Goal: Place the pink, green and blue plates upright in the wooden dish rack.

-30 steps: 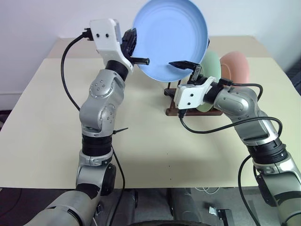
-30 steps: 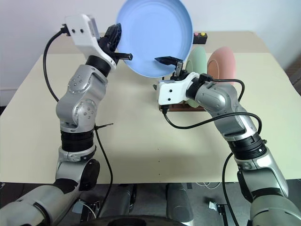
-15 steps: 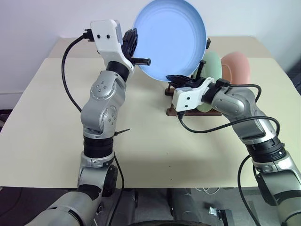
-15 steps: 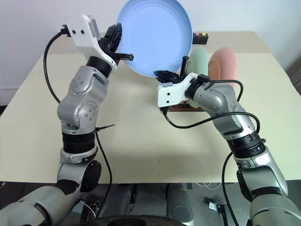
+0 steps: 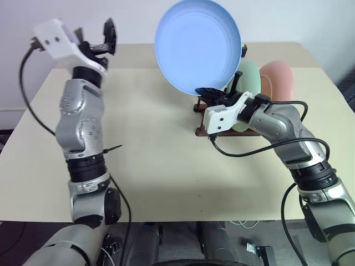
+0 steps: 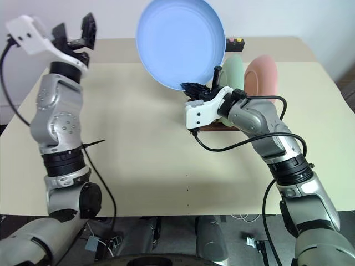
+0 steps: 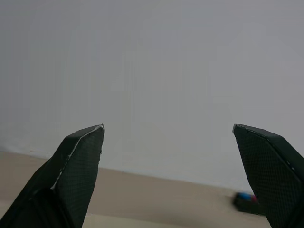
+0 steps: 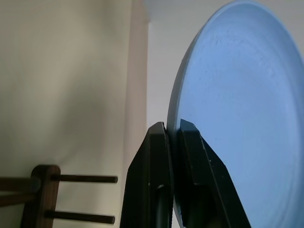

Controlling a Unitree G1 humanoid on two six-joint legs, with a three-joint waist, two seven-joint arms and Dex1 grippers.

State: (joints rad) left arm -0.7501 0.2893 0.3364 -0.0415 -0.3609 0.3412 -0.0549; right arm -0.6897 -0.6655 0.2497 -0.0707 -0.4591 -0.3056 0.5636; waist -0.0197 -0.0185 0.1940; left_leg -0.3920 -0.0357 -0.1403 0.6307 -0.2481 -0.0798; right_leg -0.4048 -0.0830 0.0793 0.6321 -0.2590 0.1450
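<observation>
The light blue plate (image 5: 197, 44) is held upright in the air above the table, and my right gripper (image 5: 213, 92) is shut on its lower rim; the right wrist view shows the rim (image 8: 176, 114) pinched between the two black fingers. Behind it, the pale green plate (image 5: 250, 77) and the pink plate (image 5: 280, 77) stand upright in the dark wooden dish rack (image 5: 201, 131). My left gripper (image 5: 105, 39) is raised at the far left, open and holding nothing, well apart from the blue plate. Its left wrist view faces the wall past two spread fingertips (image 7: 80, 152).
A black box with coloured buttons (image 6: 236, 42) sits at the table's far edge behind the rack. The cream table (image 5: 155, 160) stretches wide in front of and left of the rack. Rack pegs (image 8: 80, 179) show beside my right fingers.
My left gripper let go of the blue plate, opened wide and swung away to the left. My right gripper closed on the plate's lower rim and now holds it alone.
</observation>
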